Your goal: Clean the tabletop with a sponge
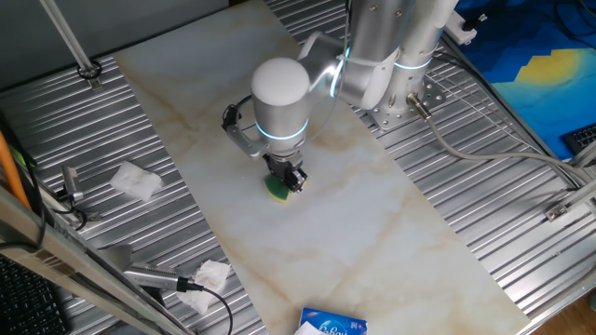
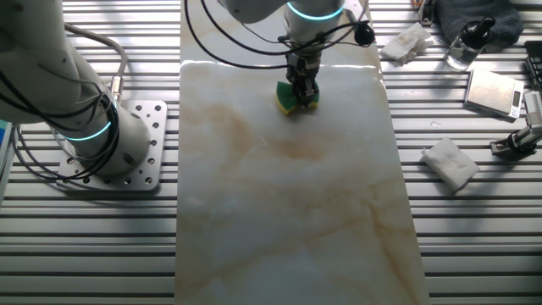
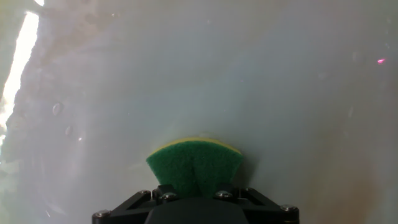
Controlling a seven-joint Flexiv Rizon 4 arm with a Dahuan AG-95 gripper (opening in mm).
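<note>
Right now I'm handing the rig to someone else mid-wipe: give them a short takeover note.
Gripper: shut on the sponge, pointing down, sponge squeezed so it bulges.
Sponge: at the tabletop, near the middle of the slab's length; the hand view shows its green face.
Crumpled tissues lie off the slab on the ribbed metal.
Done: sponge picked up and brought to the slab.
Left: wiping the length of the slab; how much is already wiped cannot be told.
</note>
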